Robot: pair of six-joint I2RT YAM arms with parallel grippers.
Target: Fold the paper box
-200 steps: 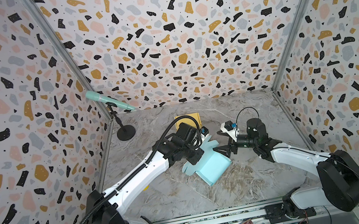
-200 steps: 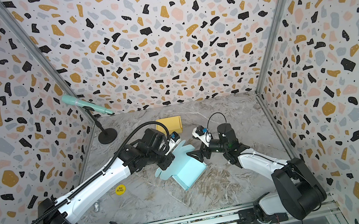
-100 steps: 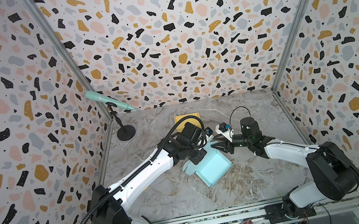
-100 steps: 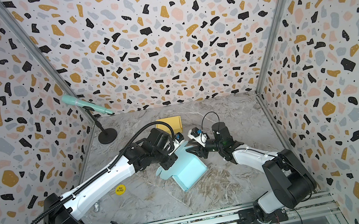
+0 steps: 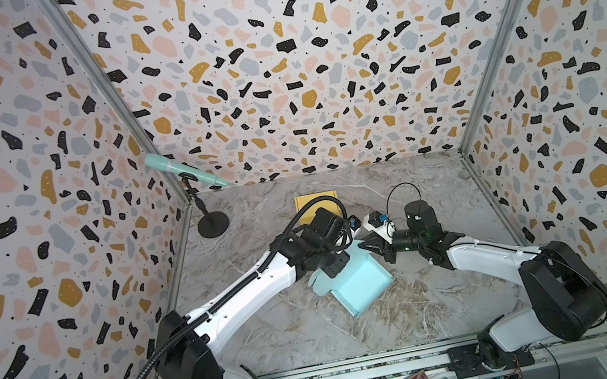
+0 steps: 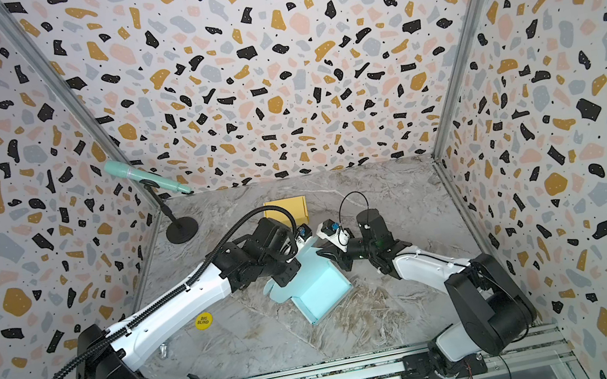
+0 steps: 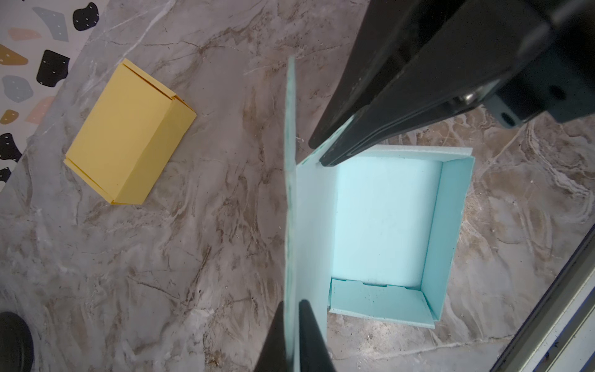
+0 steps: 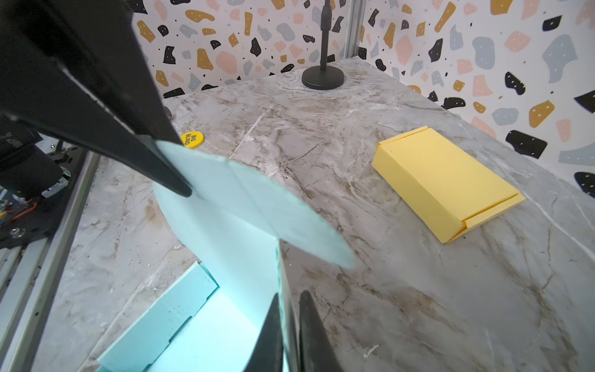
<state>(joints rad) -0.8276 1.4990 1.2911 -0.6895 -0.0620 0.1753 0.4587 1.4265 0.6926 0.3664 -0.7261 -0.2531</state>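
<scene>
- While the teal paper box (image 5: pixel 361 286) is sitting half-formed on the middle of the table (image 5: pixel 311 341), its open tray is lying on a diagonal, with its long axis running from near-left to far-right in both top views.
- Along one long side the lid panel (image 7: pixel 314 225) is standing upright, and the open tray is lying on the right arm's side of it. Judging by this, the coming move is turning on swinging that panel down toward that side.
- The left fingers (image 7: pixel 310 348) are straddling the panel's free top edge with the paper between them. Whether they are pinching or letting go I cannot tell, because the wrist view is showing the sheet edge-on.
- The right fingers (image 8: pixel 315 341) are clenched on a thin upright teal edge at the tray's far corner, so both arms are touching the box.
- One short end wall (image 7: pixel 380 302) is leaning inward, while the long wall (image 7: pixel 450 232) opposite the panel is standing.
- The right fingers are sitting about where the panel would be coming down, so they are probably standing in its way.
- The folded yellow box (image 5: pixel 316 201) is lying well apart toward the back. The microphone stand (image 5: pixel 213 225) is standing in the far-left corner, and the yellow chip (image 6: pixel 203 321) is lying beside the left arm. None of these is crowding the fold.
</scene>
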